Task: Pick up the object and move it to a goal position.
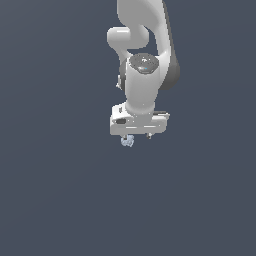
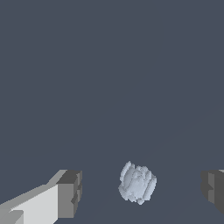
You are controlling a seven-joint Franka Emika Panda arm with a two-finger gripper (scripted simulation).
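The object (image 2: 137, 184) is a tiny pale blue-white lumpy ball lying between my two fingers in the wrist view, with a clear gap on each side. In the exterior view the object (image 1: 127, 141) peeks out just under the white gripper block, toward the exterior view's left. My gripper (image 2: 142, 190) is open, its grey fingertips (image 2: 70, 192) wide apart and not touching the ball. In the exterior view the gripper (image 1: 138, 136) hangs straight down from the white arm, its fingers mostly hidden by the hand.
A plain dark grey surface (image 1: 60, 190) fills both views. The white arm (image 1: 142, 45) rises toward the top of the exterior view.
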